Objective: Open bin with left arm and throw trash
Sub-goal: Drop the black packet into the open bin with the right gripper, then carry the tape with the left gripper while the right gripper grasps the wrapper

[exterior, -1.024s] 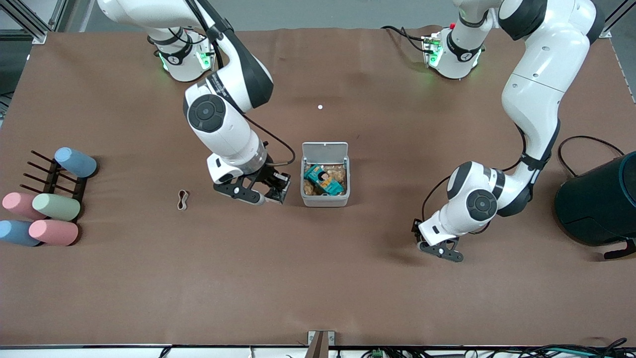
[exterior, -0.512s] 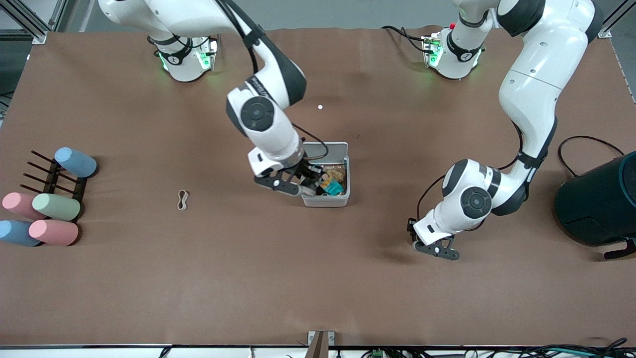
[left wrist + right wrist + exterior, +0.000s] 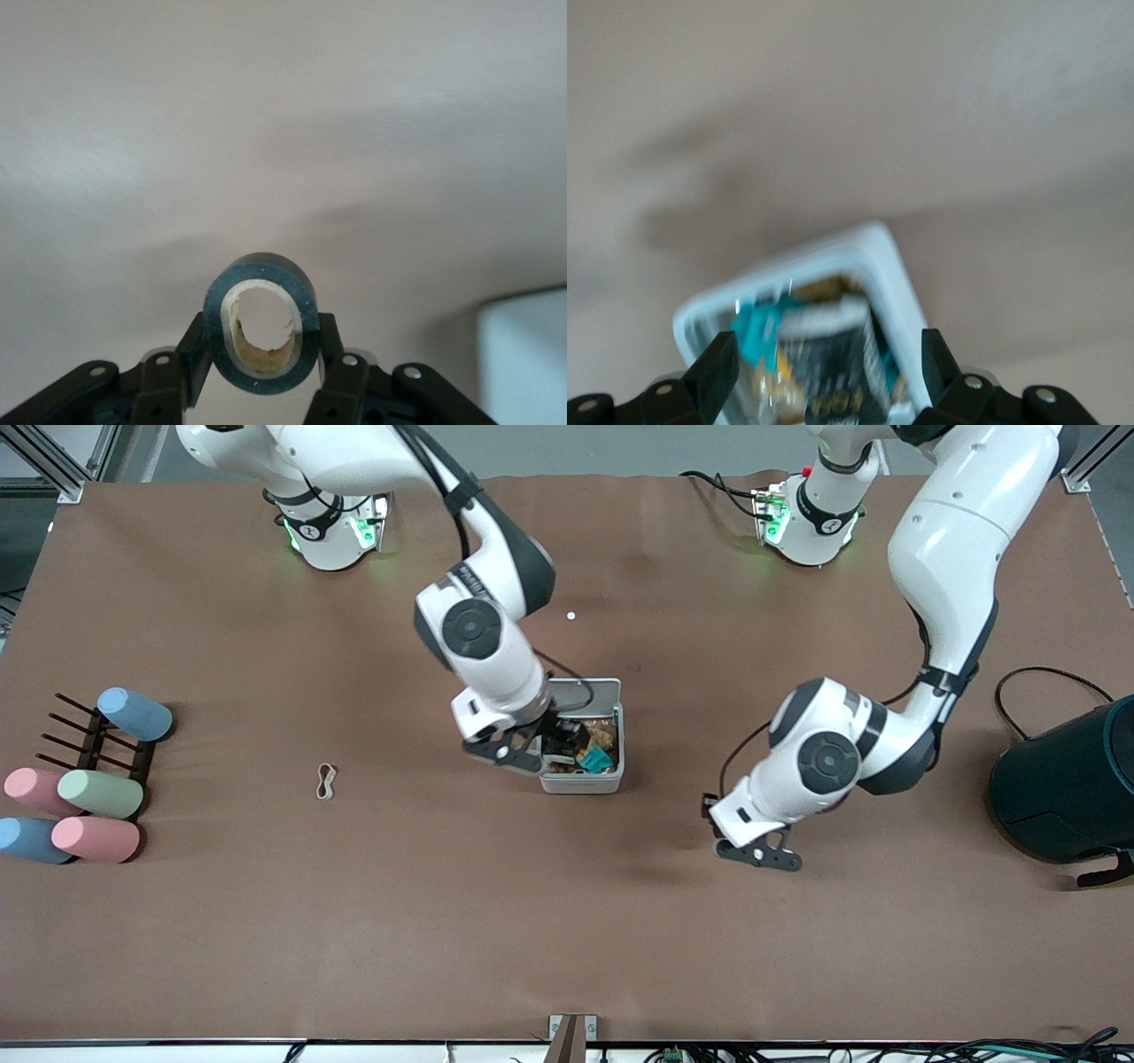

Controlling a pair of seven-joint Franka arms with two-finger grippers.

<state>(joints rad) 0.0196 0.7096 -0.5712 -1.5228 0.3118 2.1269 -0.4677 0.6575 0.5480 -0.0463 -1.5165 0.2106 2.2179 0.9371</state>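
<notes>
The white-grey bin (image 3: 580, 786) stands mid-table with its lid (image 3: 592, 688) tipped up and open. My right gripper (image 3: 534, 751) hangs over the bin's opening. In the right wrist view its fingers (image 3: 722, 363) stand wide apart (image 3: 827, 354), and the black snack packet (image 3: 833, 372) lies between them in the bin (image 3: 899, 283) without touching either one. My left gripper (image 3: 757, 856) is low over bare table toward the left arm's end from the bin. It (image 3: 261, 332) is shut on the black tape roll (image 3: 261, 386). A corner of the bin (image 3: 523, 354) shows in that view.
A teal packet (image 3: 595, 760) and brown wrappers lie in the bin. A rubber band (image 3: 326, 779) lies toward the right arm's end. Pastel cylinders on a dark rack (image 3: 84, 793) sit at that end. A big dark teal cylinder (image 3: 1067, 788) stands at the left arm's end.
My right gripper has swung from beside the bin to over its opening. My left gripper has shifted toward the bin with the tape roll.
</notes>
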